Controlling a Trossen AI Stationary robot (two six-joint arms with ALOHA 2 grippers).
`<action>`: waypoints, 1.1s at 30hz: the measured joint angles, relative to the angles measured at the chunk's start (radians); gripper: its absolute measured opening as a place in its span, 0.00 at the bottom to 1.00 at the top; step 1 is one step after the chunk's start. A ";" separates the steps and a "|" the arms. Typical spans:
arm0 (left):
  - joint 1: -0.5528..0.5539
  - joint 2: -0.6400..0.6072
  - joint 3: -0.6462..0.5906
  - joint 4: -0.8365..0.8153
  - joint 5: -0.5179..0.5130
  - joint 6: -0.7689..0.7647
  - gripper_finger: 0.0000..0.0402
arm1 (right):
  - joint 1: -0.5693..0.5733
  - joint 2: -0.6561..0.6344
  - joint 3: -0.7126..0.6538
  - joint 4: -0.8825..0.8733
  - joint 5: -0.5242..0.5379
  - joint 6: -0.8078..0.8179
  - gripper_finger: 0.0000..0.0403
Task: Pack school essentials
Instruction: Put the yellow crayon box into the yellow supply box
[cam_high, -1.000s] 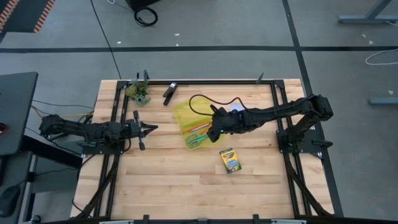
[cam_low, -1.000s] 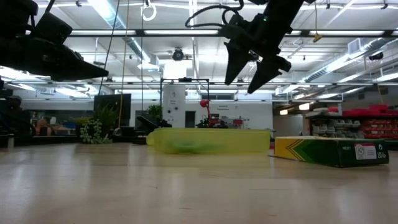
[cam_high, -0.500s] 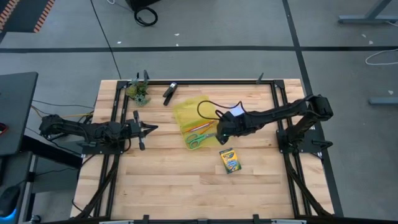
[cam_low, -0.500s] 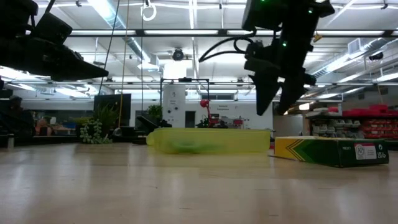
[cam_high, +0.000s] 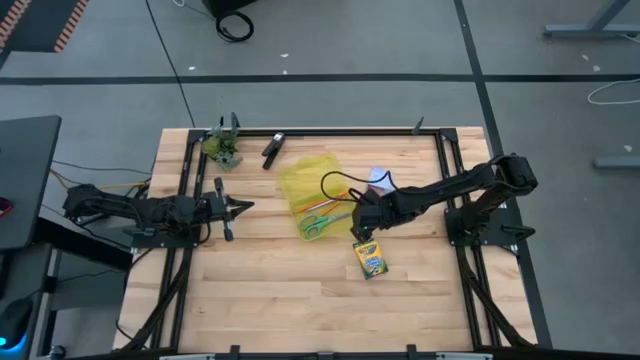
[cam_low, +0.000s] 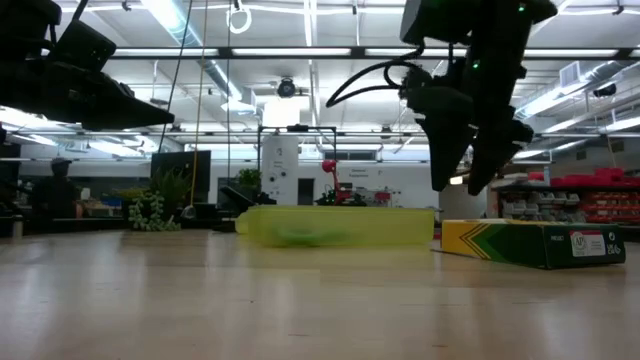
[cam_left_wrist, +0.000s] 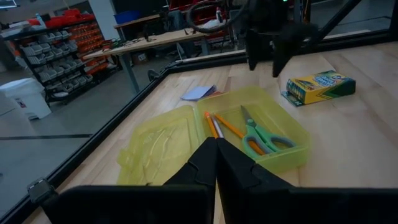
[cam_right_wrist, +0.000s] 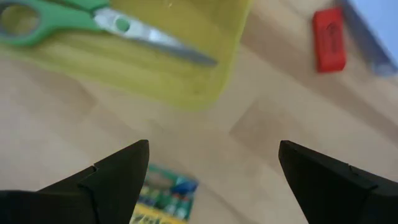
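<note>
- Yellow case (cam_high: 310, 190) open on table (cam_high: 270, 290), lid (cam_left_wrist: 158, 143) laid flat beside tray (cam_left_wrist: 292, 146).
- In tray: green scissors (cam_left_wrist: 261, 138) and two orange pencils (cam_left_wrist: 214, 126), lying side by side; scissors also seen at (cam_high: 318, 224) and (cam_right_wrist: 74, 18).
- Crayon box (cam_high: 369, 258) flat on bare wood at 4 o'clock from case, apart from it; seen edge-on at (cam_low: 535, 243) and at (cam_left_wrist: 318, 86).
- Pale blue notepad (cam_high: 379, 179) on table at 2 o'clock from case, outside it.
- Red eraser (cam_right_wrist: 329, 40) on wood just beside notepad, outside case.
- Right gripper (cam_high: 360, 230) above table between case and crayon box, at 11 o'clock from box; fingers (cam_right_wrist: 124, 171) spread wide, nothing between them, nothing touched. Raised clear of surface in low view (cam_low: 470, 170).
- Left gripper (cam_high: 240, 207) at 9 o'clock from case, well apart; fingers pressed together, holding nothing, pointed toward case (cam_left_wrist: 216, 163).
</note>
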 joint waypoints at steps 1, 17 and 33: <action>0.000 0.000 0.000 0.000 0.000 0.000 0.04 | 0.014 0.000 0.000 0.000 -0.003 0.017 0.91; 0.000 0.000 0.000 -0.002 0.000 -0.003 0.04 | 0.169 0.004 0.002 0.021 -0.084 0.229 0.98; 0.000 0.011 0.000 0.004 0.000 -0.004 0.05 | 0.187 0.136 0.084 0.056 -0.102 0.251 0.93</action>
